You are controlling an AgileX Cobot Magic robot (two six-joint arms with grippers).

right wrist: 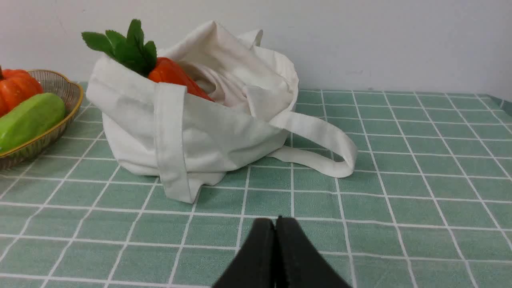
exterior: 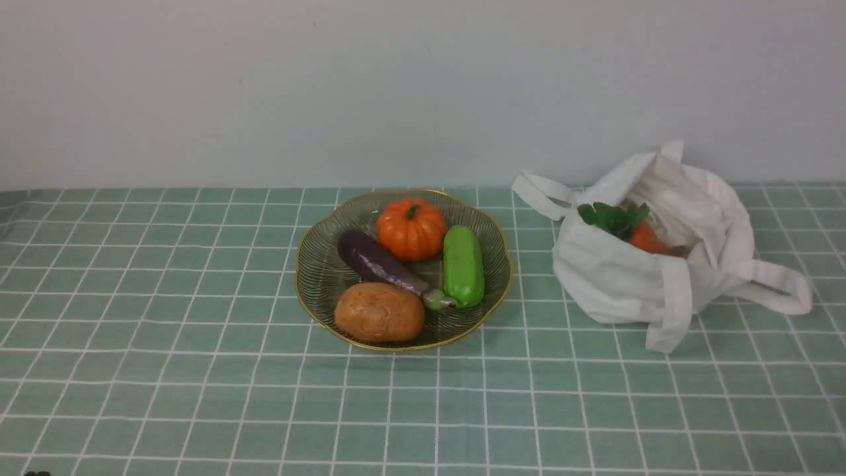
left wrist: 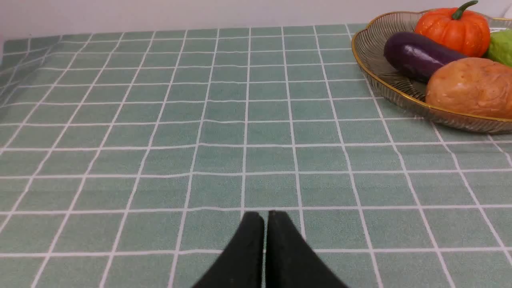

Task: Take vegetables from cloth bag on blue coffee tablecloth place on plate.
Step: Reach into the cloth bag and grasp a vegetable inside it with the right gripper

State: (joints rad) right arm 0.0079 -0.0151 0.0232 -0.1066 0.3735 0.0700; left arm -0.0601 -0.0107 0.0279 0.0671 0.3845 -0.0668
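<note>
My right gripper (right wrist: 276, 224) and left gripper (left wrist: 265, 220) have their jaws together, holding nothing. The carrot (right wrist: 176, 76) leans inside the cloth bag (exterior: 615, 284), leaves outward; the slumped fabric apparently props it. The plate (exterior: 305, 291), right of which the bag sits, contains other vegetables. Beneath lies a green gridded tablecloth (exterior: 198, 390); behind stands a pale wall (exterior: 264, 86).

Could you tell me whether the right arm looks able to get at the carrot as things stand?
Probably yes: the carrot pokes out of the open bag, and nothing stands before it, though the fabric hugs its lower part and the right gripper would need to open.
</note>
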